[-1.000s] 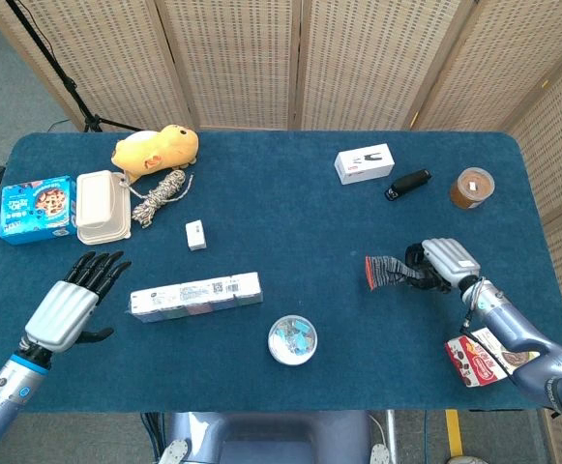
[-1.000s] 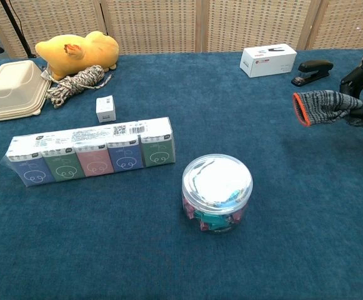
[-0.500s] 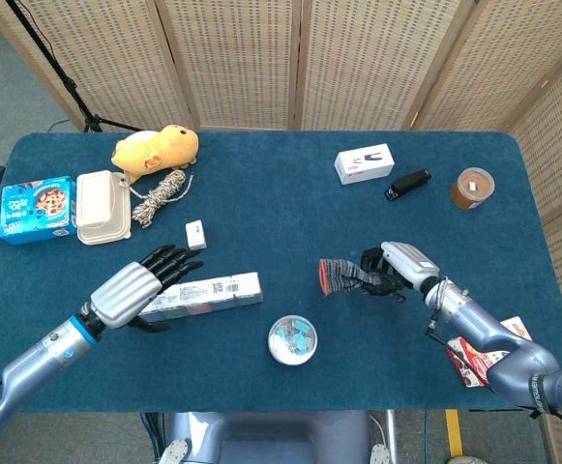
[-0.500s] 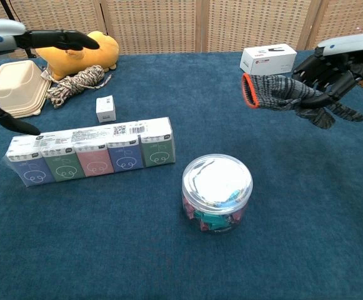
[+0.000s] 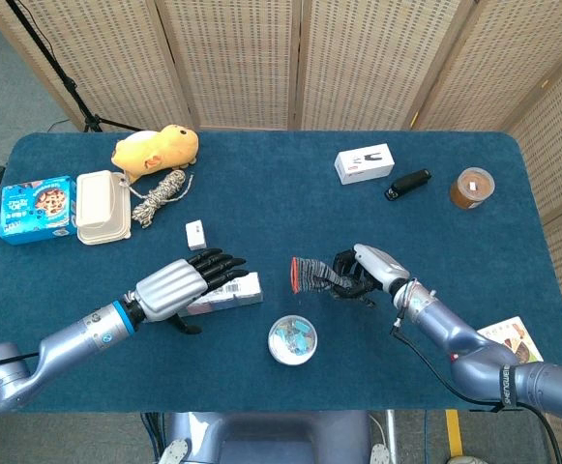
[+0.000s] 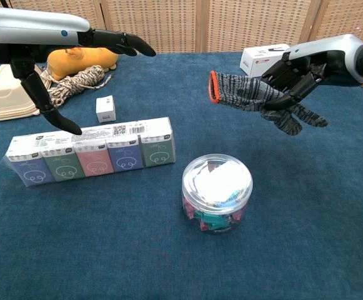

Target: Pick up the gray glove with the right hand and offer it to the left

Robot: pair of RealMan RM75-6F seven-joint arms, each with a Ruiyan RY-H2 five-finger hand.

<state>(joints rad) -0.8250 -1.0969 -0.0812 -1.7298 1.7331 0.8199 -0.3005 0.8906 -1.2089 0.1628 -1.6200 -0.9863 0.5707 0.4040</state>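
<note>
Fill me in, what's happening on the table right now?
The right hand holds the gray glove in the air, its orange cuff pointing toward the left hand. The left hand is open, fingers stretched out above the multipack of tissues, reaching toward the glove but not touching it. A gap remains between them, above the round clear tub. The handover is not yet made.

glove: gray-black knit, orange cuff | table: dark blue | plush: yellow

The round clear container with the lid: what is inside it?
Inside the round clear container are teal and pink pieces, too small to identify. Glare on the clear lid hides most from above.
</note>
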